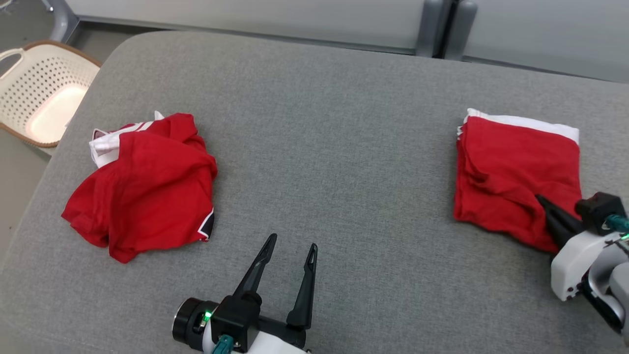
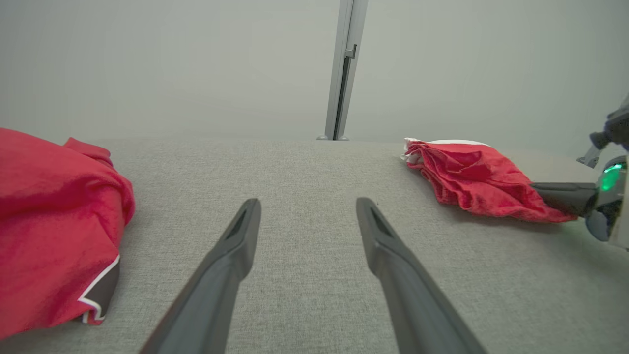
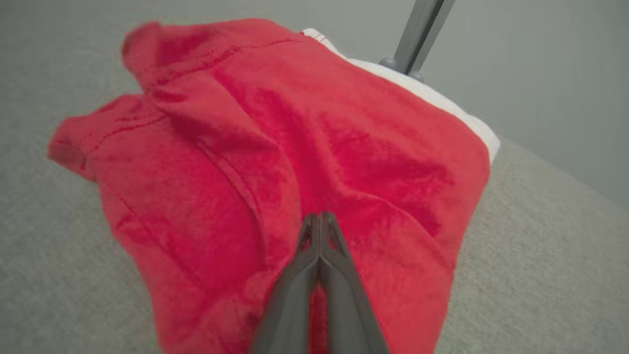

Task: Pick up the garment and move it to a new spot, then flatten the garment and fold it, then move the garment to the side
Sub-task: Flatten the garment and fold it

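Observation:
A folded red garment (image 1: 516,167) with a white band along its far edge lies at the right of the grey table (image 1: 334,123). My right gripper (image 1: 540,199) is shut over its near right corner, and the fingertips (image 3: 320,219) lie on top of the red cloth (image 3: 295,123). In the left wrist view the same garment (image 2: 471,177) lies with the right gripper (image 2: 538,189) at its edge. My left gripper (image 1: 292,242) stands open over the table's front middle and holds nothing; its tips (image 2: 308,202) point across bare cloth.
A second red garment (image 1: 147,187) lies crumpled at the table's left, with white and dark trim, and shows close by on the left as a red heap (image 2: 49,221). A cream perforated basket (image 1: 44,93) stands on the floor beyond the left edge.

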Tool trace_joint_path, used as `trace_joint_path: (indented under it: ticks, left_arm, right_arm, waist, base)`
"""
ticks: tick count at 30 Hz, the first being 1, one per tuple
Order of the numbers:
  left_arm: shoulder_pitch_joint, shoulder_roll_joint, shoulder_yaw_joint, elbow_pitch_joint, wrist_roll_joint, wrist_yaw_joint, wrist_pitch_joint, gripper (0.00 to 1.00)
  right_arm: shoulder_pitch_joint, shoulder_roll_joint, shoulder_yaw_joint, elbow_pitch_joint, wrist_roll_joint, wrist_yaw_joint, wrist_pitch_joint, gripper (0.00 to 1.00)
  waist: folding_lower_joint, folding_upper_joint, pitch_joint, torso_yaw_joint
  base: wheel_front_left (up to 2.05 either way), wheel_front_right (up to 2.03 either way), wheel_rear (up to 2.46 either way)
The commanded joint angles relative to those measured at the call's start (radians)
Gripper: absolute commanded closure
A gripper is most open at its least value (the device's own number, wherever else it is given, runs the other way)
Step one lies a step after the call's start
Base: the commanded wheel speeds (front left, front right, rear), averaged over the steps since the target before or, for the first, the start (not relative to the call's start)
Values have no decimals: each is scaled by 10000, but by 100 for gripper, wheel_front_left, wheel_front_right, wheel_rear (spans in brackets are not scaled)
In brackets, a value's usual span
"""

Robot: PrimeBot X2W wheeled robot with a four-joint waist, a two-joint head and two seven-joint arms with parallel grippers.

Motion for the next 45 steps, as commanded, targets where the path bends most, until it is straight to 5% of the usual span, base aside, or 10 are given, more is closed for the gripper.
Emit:
trace_joint_path:
  ticks: [1, 7, 13, 26, 36, 38, 39, 40, 45]
  left_arm:
    - [-161, 39, -8, 20, -69, 58, -48, 0]
    - [-331, 39, 69, -80, -102, 172, -48, 0]
    - [-442, 38, 14, -219, -103, 216, -48, 0]
    - [-685, 39, -250, -103, -217, 230, -48, 0]
    - [-110, 39, 194, -218, -153, 254, -48, 0]
    - [128, 41, 479, -321, -193, 301, -48, 0]
    - [259, 41, 662, -374, -204, 318, -48, 0]
    - [391, 41, 809, -427, -193, 315, -48, 0]
    - [1086, 39, 1591, -687, -137, 264, -48, 0]
  right_arm:
    - [-40, -33, 267, -91, 156, -23, -48, 100]
    - [-82, -290, 1406, -1071, 757, -17, -188, 100]
    - [-240, -450, -193, -1879, 21, -23, -193, 100]
    - [-13, 2117, -541, -241, -593, -23, -199, 100]
    - [951, 2984, 36, -1727, -526, -23, -200, 100]
    - [1382, 3077, -432, -2316, -755, -23, -198, 56]
    - [1651, 3144, -744, -2637, -948, -23, -192, 18]
    - [1898, 3193, -1148, -2950, -1168, -23, -185, 0]
    - [3503, 3593, -3586, -4572, -2577, -23, -180, 0]
  waist:
    - [0, 0, 122, 114]
    - [0, 0, 195, 111]
    - [0, 0, 387, 170]
    - [0, 0, 408, 668]
    - [0, 0, -487, 211]
    - [0, 0, -780, -59]
    - [0, 0, -939, -218]
    - [0, 0, -1091, -368]
    - [0, 0, -1760, -1055]
  base:
    - [0, 0, 0]
    - [0, 0, 0]
    - [0, 0, 0]
    - [0, 0, 0]
    - [0, 0, 0]
    - [0, 0, 0]
    - [0, 0, 0]
    - [0, 0, 0]
    - [0, 0, 0]
